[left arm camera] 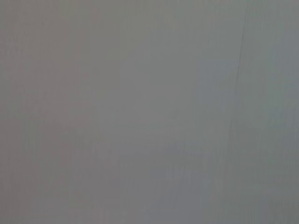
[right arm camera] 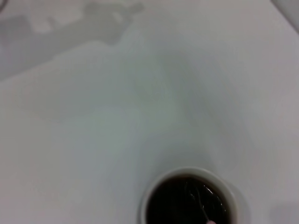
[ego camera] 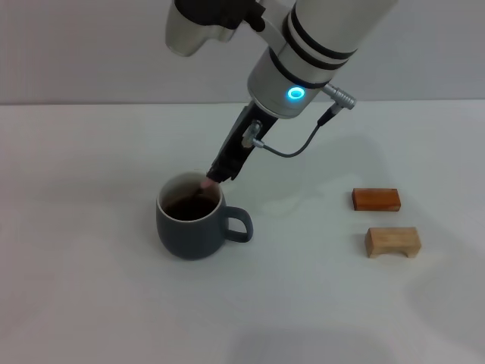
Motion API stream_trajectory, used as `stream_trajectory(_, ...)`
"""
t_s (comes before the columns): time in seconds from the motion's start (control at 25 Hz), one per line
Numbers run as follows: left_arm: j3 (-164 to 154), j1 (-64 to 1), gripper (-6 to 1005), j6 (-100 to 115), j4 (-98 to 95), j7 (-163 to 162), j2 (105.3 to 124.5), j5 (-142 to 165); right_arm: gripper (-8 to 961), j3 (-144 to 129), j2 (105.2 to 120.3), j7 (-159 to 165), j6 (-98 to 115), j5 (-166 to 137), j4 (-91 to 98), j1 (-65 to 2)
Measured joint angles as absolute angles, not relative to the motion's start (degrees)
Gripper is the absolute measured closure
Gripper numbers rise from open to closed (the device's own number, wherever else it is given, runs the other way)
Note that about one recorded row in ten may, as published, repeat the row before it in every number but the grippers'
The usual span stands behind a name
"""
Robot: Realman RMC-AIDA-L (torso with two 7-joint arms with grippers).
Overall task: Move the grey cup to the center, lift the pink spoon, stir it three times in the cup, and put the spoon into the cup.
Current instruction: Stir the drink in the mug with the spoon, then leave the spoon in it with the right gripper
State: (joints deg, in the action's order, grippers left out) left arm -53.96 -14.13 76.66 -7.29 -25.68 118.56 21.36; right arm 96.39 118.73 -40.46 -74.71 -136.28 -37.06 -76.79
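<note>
Grey cup (ego camera: 190,227) sits nearest the head camera, about mid-desk, handle pointing toward the robot's right, dark liquid inside. Right hand (ego camera: 217,177) comes down at a slant from the upper right, tip just over the far rim of the cup, clamped on the pink spoon (ego camera: 205,183). Only a bit of pink handle shows at the fingertips in the head view. Right wrist view looks straight down into the cup (right arm camera: 187,198) and the spoon (right arm camera: 200,205) shows as a thin glint running into the dark liquid, so the bowl end looks submerged. Left hand not in any view; left wrist camera shows only blank grey.

Outward from the cup: orange-brown block (ego camera: 375,199) and pale wooden block (ego camera: 392,242) lie well apart to the robot's right, one behind the other, not involved. White desk (ego camera: 83,303) otherwise bare around the cup.

Step judged: stirring phase, cup already placed and spoon already lifted. How many turns are done can't be told. Next move calls for small circles kept inside the rim without nudging the cup, then letting go so the spoon leans on the rim and stays in.
</note>
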Motion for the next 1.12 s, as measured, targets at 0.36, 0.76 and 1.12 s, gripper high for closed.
stream_trajectory(0.36,-53.9,-14.3,982,76.6,-7.3,-25.7,118.56,21.4,763,96.4,118.82,-40.2,-77.2,-136.5,-37.1,-76.9)
stream_trajectory(0.76,-53.9,-14.2,982,76.8,-7.3,-25.7,118.56,21.4,724,94.4,119.03,-40.2,-75.8,-135.5,-37.1,-76.6)
stream_trajectory(1.12,-53.9,-14.1,981,77.3,-7.3,-25.7,118.56,21.4,688,89.8,119.25,-38.6,-74.7,-135.6,-37.3,-76.6)
